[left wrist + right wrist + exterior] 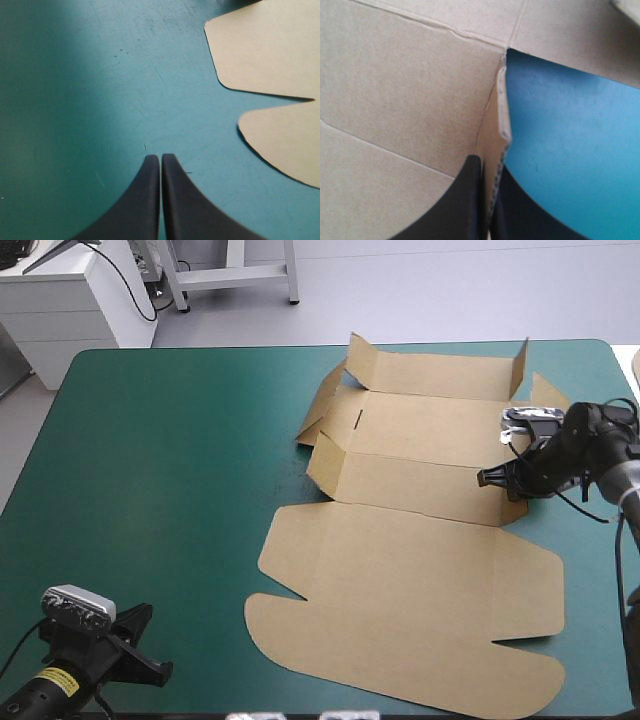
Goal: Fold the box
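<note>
Currently, the left hand (148,660) is at about 7 o'clock on the bench (170,460), close to the near edge and well apart from the box (420,570). Its two black fingers (145,200) are pressed together tip to tip, with only a thin seam between them, and they hold nothing. Bare teal-green cover lies under and ahead of them. Two rounded brown lobes of the box, parted by a narrow notch, show ahead of and beside this hand. The tips do not touch the cover.

The box occupies the middle and right of the bench, from about 12 o'clock round to 5 o'clock. It is a cut sheet of brown board, mostly flat. The largest panel, with rounded corners and a notch on each side, lies flat toward the near edge. Beyond it, narrower panels follow, divided by creases. At the far end, about 1 o'clock, the last strip is raised, and small flaps stand up at both its ends. Flaps on the sheet's left side are tilted up off the cover.

The right hand (490,478) is at 3 o'clock on the bench, at the box's right edge, pointing toward 9 o'clock. Its fingers are all but closed, pinching a side flap of the box. In the right wrist view the flap stands on edge between them. Flat creased board lies to one side of the flap, bare cover to the other.
</note>
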Motion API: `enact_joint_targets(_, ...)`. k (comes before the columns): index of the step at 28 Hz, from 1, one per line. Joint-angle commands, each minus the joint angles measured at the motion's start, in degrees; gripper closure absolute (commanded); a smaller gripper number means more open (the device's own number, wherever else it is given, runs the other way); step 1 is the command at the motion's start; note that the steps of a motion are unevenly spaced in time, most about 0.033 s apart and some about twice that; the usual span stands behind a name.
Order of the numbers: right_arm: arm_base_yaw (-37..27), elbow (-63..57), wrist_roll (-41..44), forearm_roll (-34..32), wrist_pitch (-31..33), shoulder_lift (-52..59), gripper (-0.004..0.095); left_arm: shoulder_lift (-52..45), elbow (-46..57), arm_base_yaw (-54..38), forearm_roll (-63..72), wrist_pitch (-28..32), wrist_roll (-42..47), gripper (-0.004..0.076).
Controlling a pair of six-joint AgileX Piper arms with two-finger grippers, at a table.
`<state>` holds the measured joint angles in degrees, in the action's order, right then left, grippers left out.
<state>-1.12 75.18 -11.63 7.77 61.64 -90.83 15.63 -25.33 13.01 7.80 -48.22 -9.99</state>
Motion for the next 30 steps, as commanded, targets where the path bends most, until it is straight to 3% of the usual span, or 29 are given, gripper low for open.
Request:
enact_joint_targets(1,4.9,8.4,-5.9,-5.8,1.9,-2.1,0.0921,0.6,-1.3,0.0,1.0,3.6,0.2,0.0731)
enact_joint_targets(9,17.7,26.3,-16.0,-16.9,3.9,-11.5,0.0923,0.6,-1.3,0.0,1.0,3.5,-0.1,0.0731)
enact_joint_targets(15,25.5,32.9,-24.0,-17.4,2.1,-15.8,0.0923,0.6,-1.3,0.0,1.0,3.5,-0.1,0.0731)
enact_joint_targets(30,43.0,33.0,-40.3,-15.4,-6.1,-16.4,0.0923,0.6,-1.3,0.0,1.0,3.5,-0.1,0.0731)
